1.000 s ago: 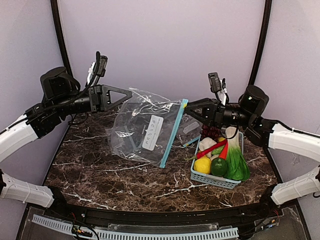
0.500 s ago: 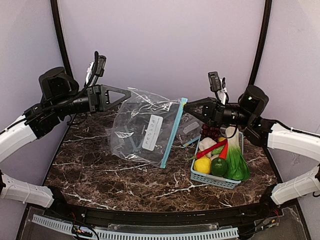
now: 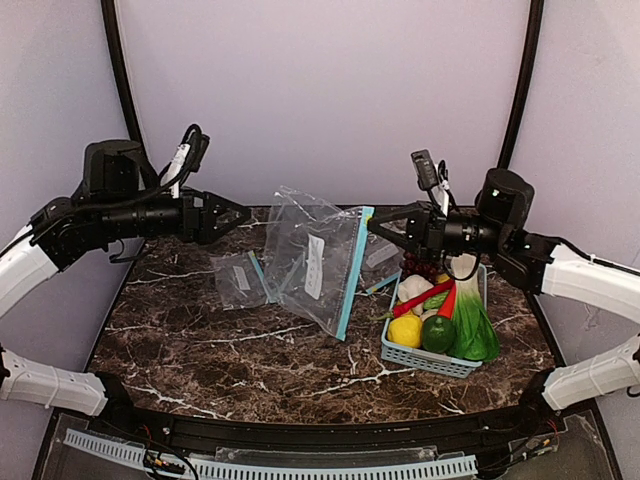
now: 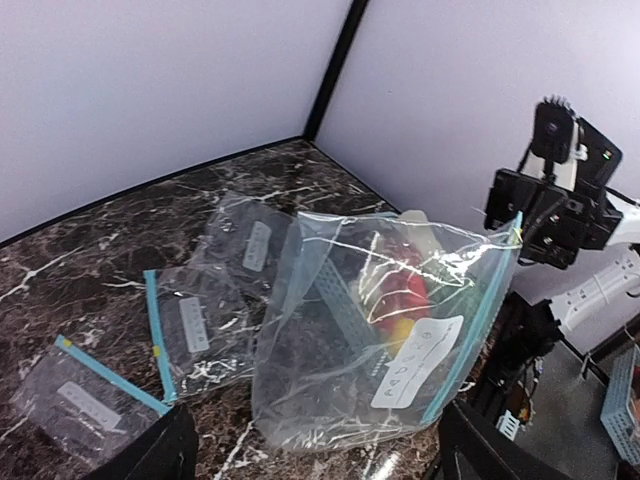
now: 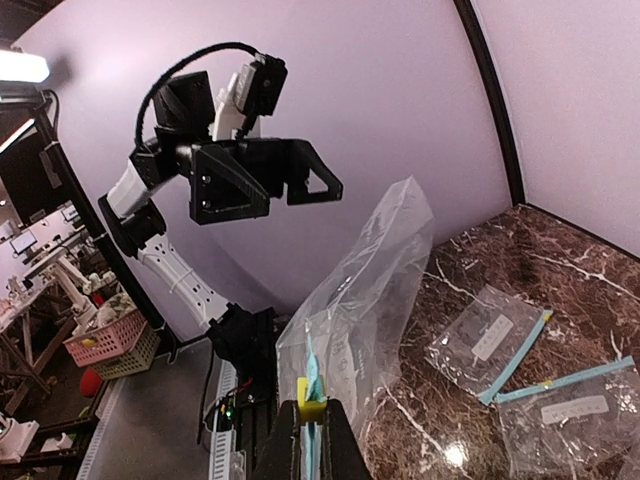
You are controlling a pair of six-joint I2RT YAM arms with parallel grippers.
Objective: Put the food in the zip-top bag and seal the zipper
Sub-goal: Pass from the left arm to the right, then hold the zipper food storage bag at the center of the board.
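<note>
The zip-top bag (image 3: 312,262) hangs empty by one corner of its light-blue zipper (image 3: 352,275), lower end in the air above the table. My right gripper (image 3: 372,222) is shut on that zipper end (image 5: 312,400) beside a yellow slider. My left gripper (image 3: 235,215) stands open to the bag's left, apart from it, its fingers (image 4: 160,455) wide at the bottom of the left wrist view with the bag (image 4: 380,340) ahead. The food lies in the blue basket (image 3: 425,360): leafy vegetable (image 3: 472,322), red-orange tapered one (image 3: 425,297), green cucumber (image 3: 436,301).
Lemon (image 3: 405,330), lime (image 3: 438,333) and grapes (image 3: 420,264) share the basket. Smaller clear bags lie flat on the marble: one (image 3: 240,280) left of the big bag, another (image 3: 380,255) behind it. Purple walls close the back and sides.
My left gripper has opened, let go of the bag and drawn back left. The bag now hangs narrower and more upright from the right gripper, uncovering a small bag on the table.
</note>
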